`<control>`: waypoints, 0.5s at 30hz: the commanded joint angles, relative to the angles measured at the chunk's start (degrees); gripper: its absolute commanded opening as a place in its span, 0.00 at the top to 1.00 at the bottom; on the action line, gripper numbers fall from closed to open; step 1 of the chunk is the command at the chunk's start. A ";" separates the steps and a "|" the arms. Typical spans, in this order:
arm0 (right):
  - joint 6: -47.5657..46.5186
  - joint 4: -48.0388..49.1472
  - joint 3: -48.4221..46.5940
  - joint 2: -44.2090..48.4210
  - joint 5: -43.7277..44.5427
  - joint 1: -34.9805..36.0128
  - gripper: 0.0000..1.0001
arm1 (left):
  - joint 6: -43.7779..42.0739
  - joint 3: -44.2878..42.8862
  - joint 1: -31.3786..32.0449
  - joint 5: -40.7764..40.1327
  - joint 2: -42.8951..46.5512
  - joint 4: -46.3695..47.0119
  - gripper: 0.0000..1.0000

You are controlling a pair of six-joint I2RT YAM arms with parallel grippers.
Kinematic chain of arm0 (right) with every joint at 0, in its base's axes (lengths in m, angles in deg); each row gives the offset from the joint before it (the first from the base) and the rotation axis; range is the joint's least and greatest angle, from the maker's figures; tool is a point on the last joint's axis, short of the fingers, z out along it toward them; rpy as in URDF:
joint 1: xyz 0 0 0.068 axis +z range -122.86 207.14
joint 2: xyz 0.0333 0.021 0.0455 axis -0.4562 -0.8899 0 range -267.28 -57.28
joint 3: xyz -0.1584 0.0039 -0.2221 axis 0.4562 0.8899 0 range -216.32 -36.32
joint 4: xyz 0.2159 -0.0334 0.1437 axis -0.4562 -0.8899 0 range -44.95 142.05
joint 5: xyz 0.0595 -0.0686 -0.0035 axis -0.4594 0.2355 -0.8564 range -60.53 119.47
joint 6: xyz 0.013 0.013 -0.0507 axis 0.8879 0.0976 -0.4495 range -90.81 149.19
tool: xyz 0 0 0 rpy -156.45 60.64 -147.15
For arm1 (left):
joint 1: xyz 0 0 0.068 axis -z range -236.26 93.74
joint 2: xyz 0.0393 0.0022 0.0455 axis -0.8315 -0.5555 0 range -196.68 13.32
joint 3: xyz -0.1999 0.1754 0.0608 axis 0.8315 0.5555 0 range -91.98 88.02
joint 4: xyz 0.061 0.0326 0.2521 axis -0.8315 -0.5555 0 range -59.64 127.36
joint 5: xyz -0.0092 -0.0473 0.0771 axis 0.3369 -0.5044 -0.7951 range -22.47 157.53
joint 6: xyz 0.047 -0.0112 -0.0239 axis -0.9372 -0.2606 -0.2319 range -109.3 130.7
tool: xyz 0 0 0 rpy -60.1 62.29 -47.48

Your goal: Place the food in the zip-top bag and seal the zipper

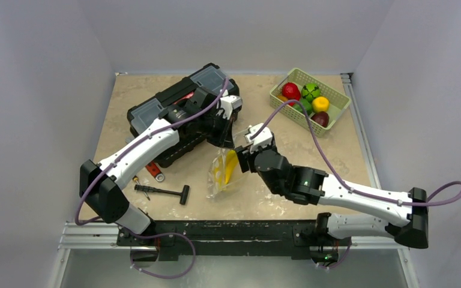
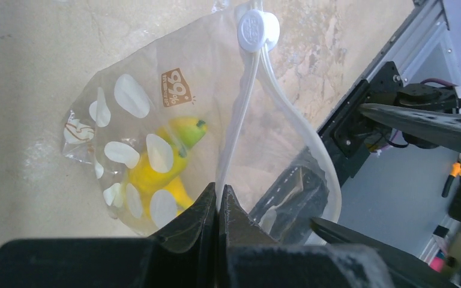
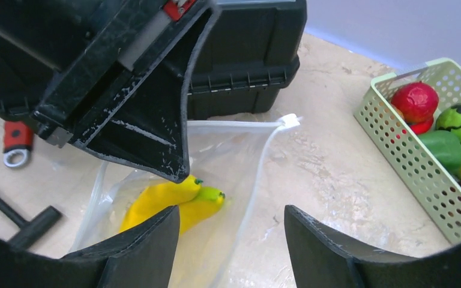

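L pincer (image 2: pixel 218 192): jaws together, clamped on the zipper (image 2: pixel 237 123) strip of the zip-top bag (image 2: pixel 204 120), whose mouth gapes open. R pincer (image 3: pixel 231 219): jaws apart, nothing between them, poised over the bag mouth, just beside the L fingers. Right below R pincer, inside the bag: yellow toy bananas (image 3: pixel 174 201). Farther off, ahead-right of R pincer: pale green basket (image 3: pixel 396 150) w/ more food (image 3: pixel 415 101). Beyond L pincer: black toolbox (image 3: pixel 246 54).

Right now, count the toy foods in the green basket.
7 in the basket: red apple at the far end, orange fruit and small red piece against it, striped green ball beside it, green pepper in the middle, yellow fruit and dark red fruit toward the near end. More may hide underneath.
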 commanded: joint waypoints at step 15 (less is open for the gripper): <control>23.73 -21.26 -10.39 7.73 -7.38 -15.36 0.24 | -4.13 1.56 2.06 -18.14 9.76 1.06 1.00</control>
